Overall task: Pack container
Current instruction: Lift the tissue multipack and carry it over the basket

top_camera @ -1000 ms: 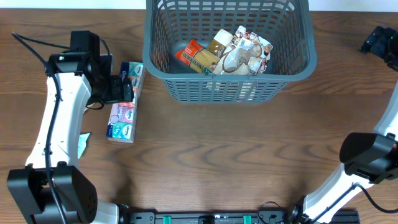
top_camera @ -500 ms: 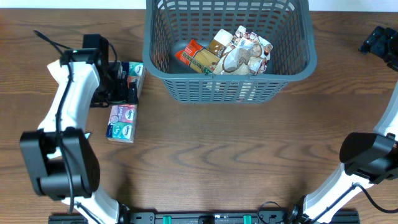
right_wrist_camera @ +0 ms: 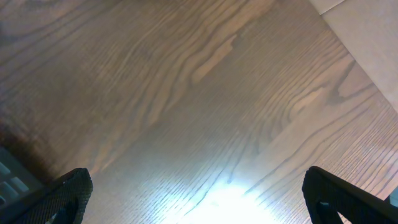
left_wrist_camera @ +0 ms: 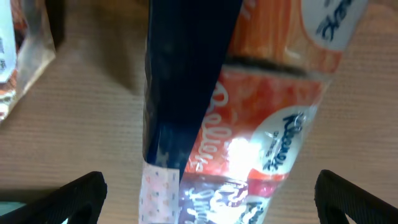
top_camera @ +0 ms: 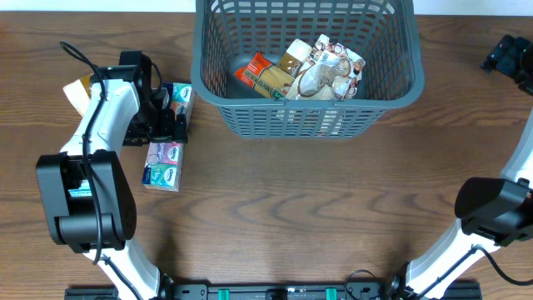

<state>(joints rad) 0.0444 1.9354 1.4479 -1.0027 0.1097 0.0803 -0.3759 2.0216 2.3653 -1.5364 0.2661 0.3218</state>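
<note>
The large dark grey-blue plastic lattice basket [top_camera: 383, 102] sat at the far middle of the brown wooden tabletop [top_camera: 291, 208]. It looked stiff and probably light, with its thick rim the best hold. The left tool [left_wrist_camera: 211, 198] hung spread over a soft, likely slippery plastic-wrapped tissue pack [left_wrist_camera: 261, 143], best pinched across its narrow sides. The right tool [right_wrist_camera: 205, 196] was spread over bare wood

"kleenex" on the orange tissue pack [left_wrist_camera: 273, 118].
</note>
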